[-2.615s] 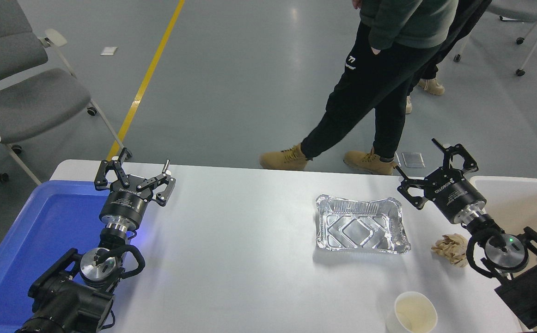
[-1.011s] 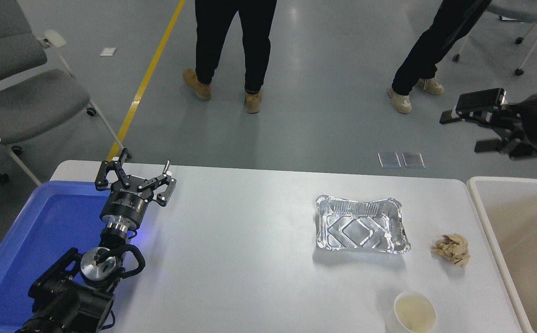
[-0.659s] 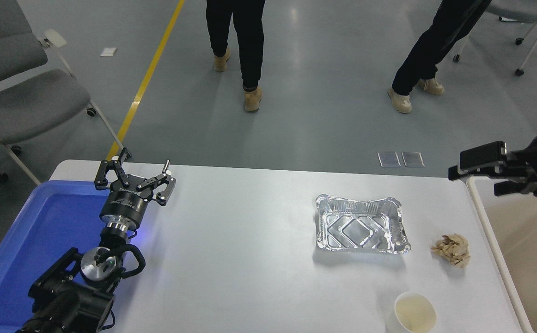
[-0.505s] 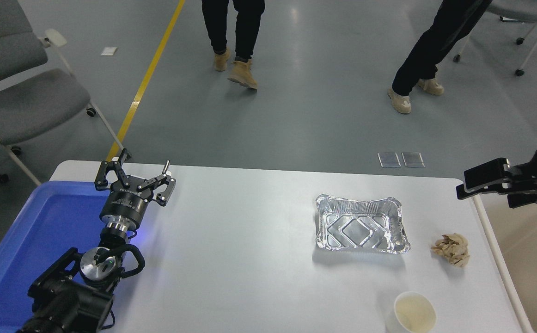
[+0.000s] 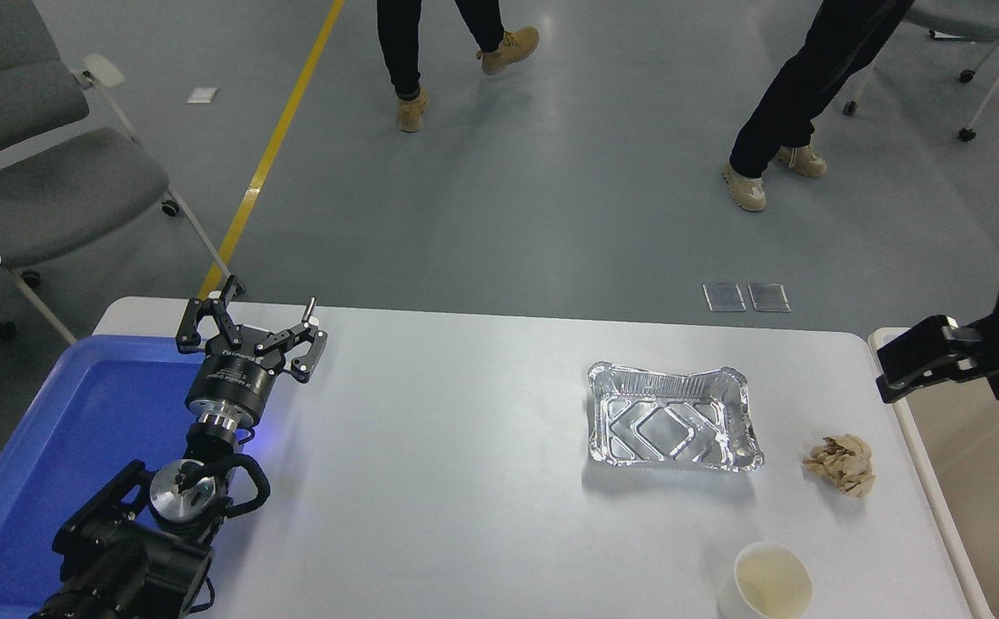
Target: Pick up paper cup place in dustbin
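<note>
The paper cup [image 5: 766, 583], white with a cream inside, stands upright at the table's front right edge, partly cut off by the picture's bottom. The beige dustbin [image 5: 914, 447] stands off the table's right end; only its left rim and part of its inside show. My right gripper [image 5: 925, 361] comes in from the right edge and hangs over the bin's near rim, well behind and to the right of the cup, holding nothing that I can see. My left gripper [image 5: 250, 331] is parked open at the lower left.
A rectangular foil tray [image 5: 674, 417] lies behind the cup and a crumpled tan paper wad [image 5: 841, 462] lies to its right. A blue plastic tray [image 5: 52, 447] sits at the table's left end. People's legs move on the floor beyond the table.
My right arm left the table, swung high at the right edge, and still hangs high there. The cup has not moved. A person walked away from the far side.
</note>
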Available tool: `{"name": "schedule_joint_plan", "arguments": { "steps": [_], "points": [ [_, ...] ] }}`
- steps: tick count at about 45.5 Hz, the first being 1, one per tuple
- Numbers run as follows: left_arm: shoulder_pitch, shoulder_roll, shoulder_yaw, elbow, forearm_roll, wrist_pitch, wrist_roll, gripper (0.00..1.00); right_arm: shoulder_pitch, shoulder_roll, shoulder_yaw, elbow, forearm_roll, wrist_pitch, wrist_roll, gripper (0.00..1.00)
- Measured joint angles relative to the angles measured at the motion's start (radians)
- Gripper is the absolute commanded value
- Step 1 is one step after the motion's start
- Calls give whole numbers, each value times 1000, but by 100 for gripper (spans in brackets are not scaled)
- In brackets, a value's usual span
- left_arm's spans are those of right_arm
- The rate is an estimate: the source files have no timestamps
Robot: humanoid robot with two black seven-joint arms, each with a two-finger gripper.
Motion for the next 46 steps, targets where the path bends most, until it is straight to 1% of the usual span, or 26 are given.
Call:
{"name": "schedule_joint_plan", "arguments": {
  "steps": [8, 13, 23, 35, 46],
  "points": [
    [0, 0, 0, 0, 0, 0, 0, 99, -41, 37, -20, 1, 98, 9, 1, 100],
    [0, 0, 0, 0, 0, 0, 0, 99, -83, 48, -22, 1, 161, 10, 9, 100],
    [0, 0, 0, 0, 0, 0, 0, 99, -189, 57, -3, 1, 220, -18, 24, 100],
    [0, 0, 0, 0, 0, 0, 0, 99, -348, 59, 53, 1, 235, -103, 40, 100],
    [0, 0, 0, 0, 0, 0, 0, 99, -531, 58, 125, -6, 170, -257, 50, 100]
  ]
}}
